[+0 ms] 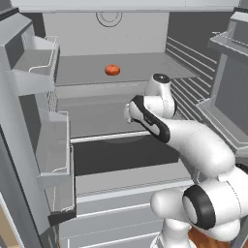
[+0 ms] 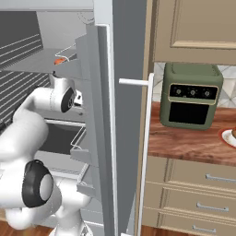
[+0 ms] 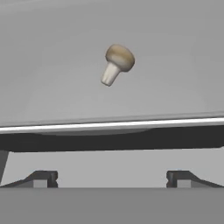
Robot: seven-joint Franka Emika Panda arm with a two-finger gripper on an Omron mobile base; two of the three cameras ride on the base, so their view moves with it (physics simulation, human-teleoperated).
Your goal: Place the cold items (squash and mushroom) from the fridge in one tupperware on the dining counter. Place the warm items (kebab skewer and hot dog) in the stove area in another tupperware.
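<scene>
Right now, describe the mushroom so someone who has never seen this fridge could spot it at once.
Look into the open fridge, at the grey shelf in front of the arm's open fingers. The mushroom lies there alone, tilted, a small tan-brown cap on a pale stem. The round orange-red item sits on a higher shelf.

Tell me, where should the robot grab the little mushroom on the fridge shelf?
Probably by the round brown cap of the mushroom, the widest part. It lies tipped over on the shelf, stem slanting toward the camera, so coming straight in from the front, open fingers either side of the cap, looks best.
</scene>
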